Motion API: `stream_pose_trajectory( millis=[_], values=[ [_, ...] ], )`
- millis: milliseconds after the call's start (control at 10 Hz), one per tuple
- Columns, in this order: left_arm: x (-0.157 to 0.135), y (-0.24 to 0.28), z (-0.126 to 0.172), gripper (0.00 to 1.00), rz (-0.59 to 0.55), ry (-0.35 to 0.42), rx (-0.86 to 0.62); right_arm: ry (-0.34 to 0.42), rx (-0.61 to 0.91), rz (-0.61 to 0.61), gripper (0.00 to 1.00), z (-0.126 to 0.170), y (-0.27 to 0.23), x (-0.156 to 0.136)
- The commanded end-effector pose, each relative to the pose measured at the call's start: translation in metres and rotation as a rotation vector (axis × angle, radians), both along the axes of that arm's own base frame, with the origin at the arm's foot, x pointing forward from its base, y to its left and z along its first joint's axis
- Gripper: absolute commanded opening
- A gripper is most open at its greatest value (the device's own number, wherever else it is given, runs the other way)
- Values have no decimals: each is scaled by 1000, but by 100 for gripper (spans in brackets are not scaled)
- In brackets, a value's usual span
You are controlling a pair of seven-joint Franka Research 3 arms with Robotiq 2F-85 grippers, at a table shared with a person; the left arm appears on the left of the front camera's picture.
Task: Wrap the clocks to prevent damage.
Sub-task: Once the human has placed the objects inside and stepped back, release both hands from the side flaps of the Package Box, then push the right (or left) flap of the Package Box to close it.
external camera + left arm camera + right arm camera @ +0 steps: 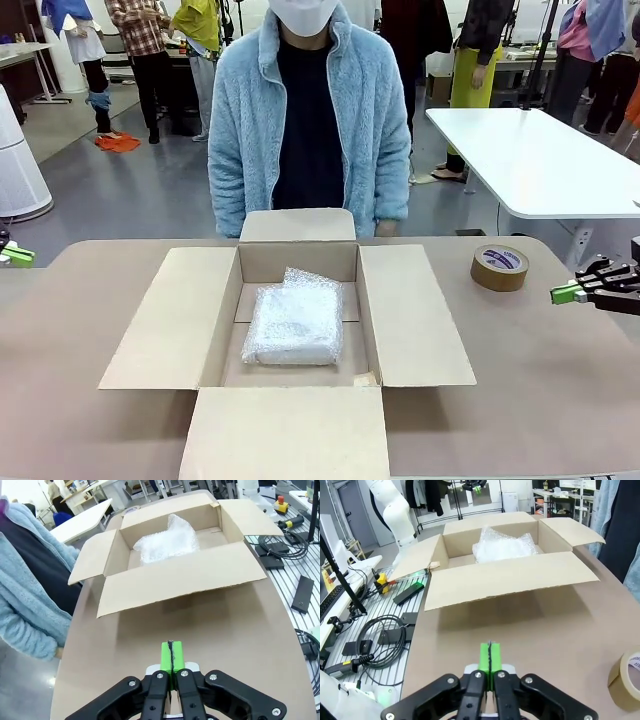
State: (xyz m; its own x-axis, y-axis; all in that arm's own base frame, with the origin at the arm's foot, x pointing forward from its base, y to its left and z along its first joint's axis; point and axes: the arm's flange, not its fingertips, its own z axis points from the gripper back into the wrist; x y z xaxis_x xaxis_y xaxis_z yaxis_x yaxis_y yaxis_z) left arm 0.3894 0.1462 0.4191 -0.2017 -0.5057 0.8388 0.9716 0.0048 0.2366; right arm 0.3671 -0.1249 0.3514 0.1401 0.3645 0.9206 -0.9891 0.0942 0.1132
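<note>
The right tool (556,294) hovers over the surface (540,390) at its right edge, green pads pressed together, pointing toward the left tool (18,256), whose closed green tip peeks in opposite. Between the two tools sits an open cardboard box (415,330), its flaps spread and the bubble-wrap bundle (295,322) flat on its floor. A brown tape roll (499,267) lies near the right tool, farther across. A person (305,120) stands beyond the box.

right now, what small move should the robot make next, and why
Probably move the right gripper toward the right flap to start closing it: the bubble-wrap bundle already lies in the open cardboard box, and the left gripper, like the right, is shut and empty.
</note>
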Motion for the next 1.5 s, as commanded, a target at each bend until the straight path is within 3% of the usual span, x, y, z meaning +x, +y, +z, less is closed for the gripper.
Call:
stream_pose_trajectory(
  millis=[0,400,1400],
  values=[
    [0,0,0,0,0,0,-4,1,8,0,1,-1,0,0],
    [2,-7,0,0,-66,11,-56,1,8,0,1,-1,0,0],
    [-4,-7,1,0,-41,19,-39,1,8,0,1,-1,0,0]
  ],
)
